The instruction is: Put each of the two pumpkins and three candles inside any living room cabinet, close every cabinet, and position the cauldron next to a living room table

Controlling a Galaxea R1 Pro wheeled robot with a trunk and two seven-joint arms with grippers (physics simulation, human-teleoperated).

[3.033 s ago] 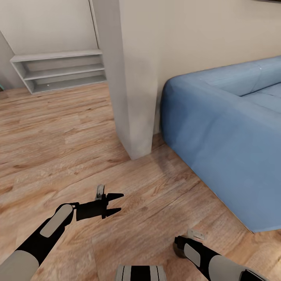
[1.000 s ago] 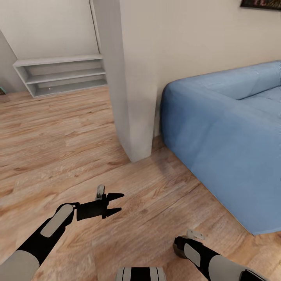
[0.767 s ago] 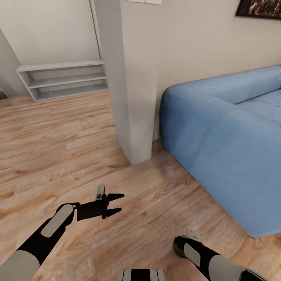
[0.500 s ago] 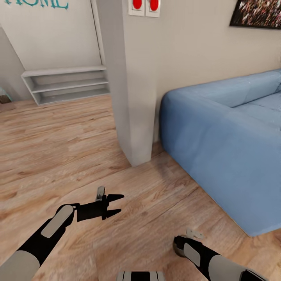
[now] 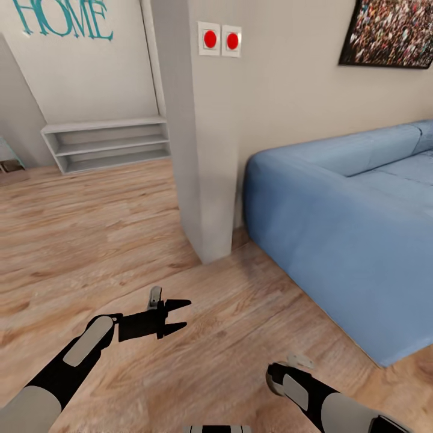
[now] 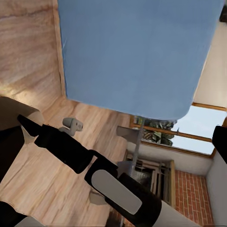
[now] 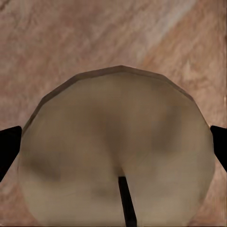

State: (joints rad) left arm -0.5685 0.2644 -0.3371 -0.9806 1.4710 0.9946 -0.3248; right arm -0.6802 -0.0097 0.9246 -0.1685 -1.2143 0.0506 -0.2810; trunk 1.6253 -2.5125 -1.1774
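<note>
Transit moment, task far from done as far as the views tell. The right claw [image 7: 113, 144] has one candle [image 7: 109, 113] between its fingers: the two black tips sit at either side of the tan cylinder, wick end facing the wrist camera, wood floor [image 5: 90, 228] behind it. It reads as clamped and carried, not resting on anything. In the head view the right arm [image 5: 313, 397] hangs low near the robot's base, its claw end tucked under the wrist.

The left claw [image 5: 177, 315] is empty, fingers spread part way with nothing between them, held out over bare floor.

No cabinet, pumpkins or cauldron can be seen here, so nothing can be counted as stored. Judged left: get this candle into a cabinet drawer, then the other candles and both pumpkins, shut every drawer, move the cauldron beside the table.

Around: a blue sofa [image 5: 349, 228] lies ahead and to the right of the left claw, well apart from it. A grey wall pillar [image 5: 204, 150] stands straight ahead of that claw, with the sofa's end just beside it. Two red buttons [image 5: 221, 40] sit high on the pillar, a framed picture [image 5: 391, 33] above the sofa. A pale grey shelf rack [image 5: 108, 144] stands far ahead and left, under teal HOME lettering [image 5: 63, 18].

The pillar and sofa block the way forward; the open floor is to the left.
</note>
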